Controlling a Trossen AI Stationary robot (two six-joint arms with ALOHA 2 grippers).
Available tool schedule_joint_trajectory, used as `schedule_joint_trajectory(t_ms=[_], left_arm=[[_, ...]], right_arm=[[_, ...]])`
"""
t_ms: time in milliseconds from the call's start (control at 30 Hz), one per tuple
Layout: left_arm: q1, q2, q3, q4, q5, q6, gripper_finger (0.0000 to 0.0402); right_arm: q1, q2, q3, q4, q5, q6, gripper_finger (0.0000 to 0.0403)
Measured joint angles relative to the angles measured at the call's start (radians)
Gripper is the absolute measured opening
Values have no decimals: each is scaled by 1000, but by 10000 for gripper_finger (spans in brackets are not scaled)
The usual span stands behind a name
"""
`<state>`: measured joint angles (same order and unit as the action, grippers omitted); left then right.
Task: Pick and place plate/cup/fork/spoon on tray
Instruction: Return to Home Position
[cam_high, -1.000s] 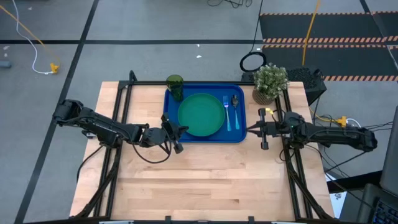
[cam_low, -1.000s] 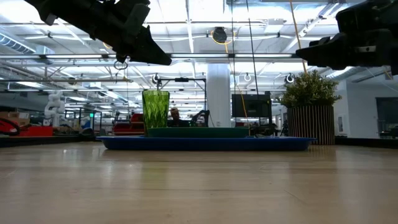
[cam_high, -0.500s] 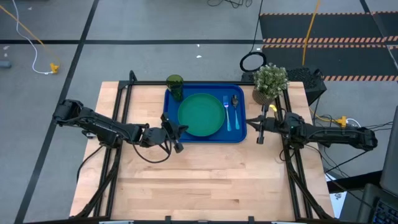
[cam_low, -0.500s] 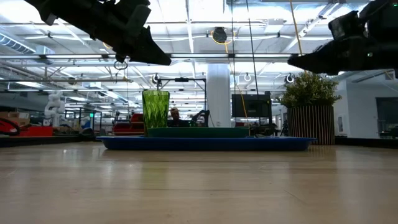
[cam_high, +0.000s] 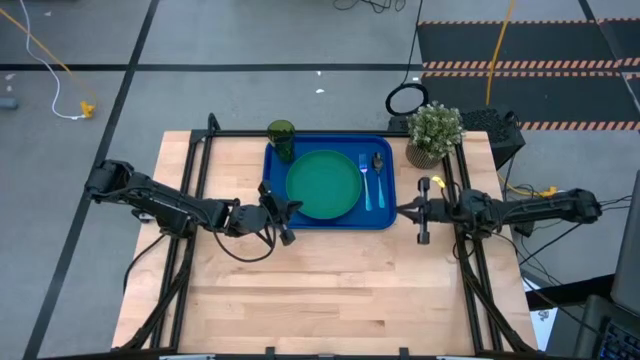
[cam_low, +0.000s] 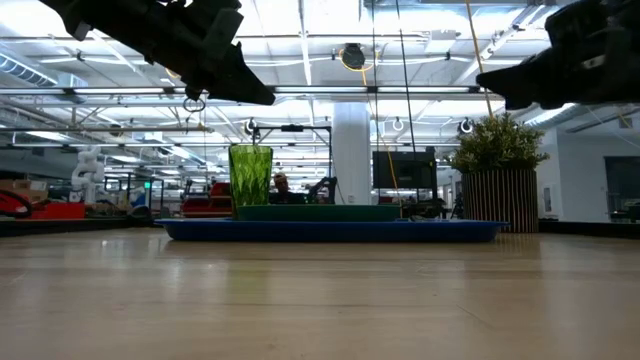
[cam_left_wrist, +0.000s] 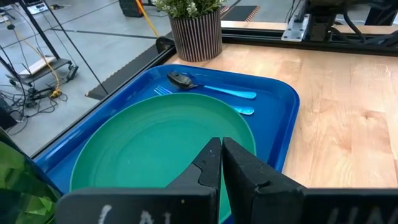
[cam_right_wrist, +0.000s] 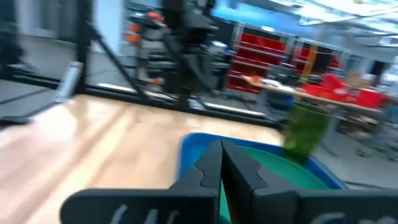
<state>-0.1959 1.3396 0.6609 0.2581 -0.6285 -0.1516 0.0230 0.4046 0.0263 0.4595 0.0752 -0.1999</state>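
Left fingers: the left gripper (cam_high: 283, 212) has its fingers (cam_left_wrist: 210, 167) pressed together with nothing between them. It hangs above the tray's near left part, facing across the plate.
Cup: the cup (cam_high: 281, 133) stands upright in the tray's far left corner, just beside the plate's rim.
Plate: the plate (cam_high: 323, 184) lies flat in the tray and fills most of it. Nothing lies on it.
Fork: the fork (cam_high: 365, 180) lies on the tray floor just right of the plate, tines towards the far edge.
Spoon: the spoon (cam_high: 378, 172) lies beside the fork on its right, roughly parallel to it, with the bowl at the far end. I cannot tell whether the two handles touch.
Tray: the tray (cam_high: 385, 220) sits at the far middle of the table, with a potted plant (cam_high: 434, 130) just off its right far corner.
Right fingers: the right gripper (cam_high: 408, 211) has its fingers (cam_right_wrist: 211, 167) clenched on nothing. It is held in the air just off the tray's right edge and points towards the tray.
Done: all four pieces are on the tray, so the placing looks complete.
Left: as I judge it, only the retreat remains. Both arms reach out close to the tray, so neither looks folded back to rest yet.
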Motion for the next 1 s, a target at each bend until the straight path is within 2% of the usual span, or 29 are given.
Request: schedule_joint_trajectory(t_ms=[167,333,500,700,767,933,1000], left_arm=[[0,0,0,0,0,1,19],[0,0,0,1,0,0,19],[-3,0,0,1,-1,-1,19],[-8,0,0,1,-1,-1,19],[-9,0,0,1,-1,1,19],[-9,0,0,-3,-1,8,19],[-9,0,0,-18,-1,7,19]], right_arm=[[10,-11,0,-16,-137,21,0],[-10,-41,0,-99,-149,84,0],[-8,-70,-1,-106,-151,135,0],[-7,-101,-1,-150,-51,163,0],[-7,-115,-1,-172,-50,163,0],[-8,-176,-1,-193,-175,179,0],[-8,-209,-1,-221,-182,187,0]])
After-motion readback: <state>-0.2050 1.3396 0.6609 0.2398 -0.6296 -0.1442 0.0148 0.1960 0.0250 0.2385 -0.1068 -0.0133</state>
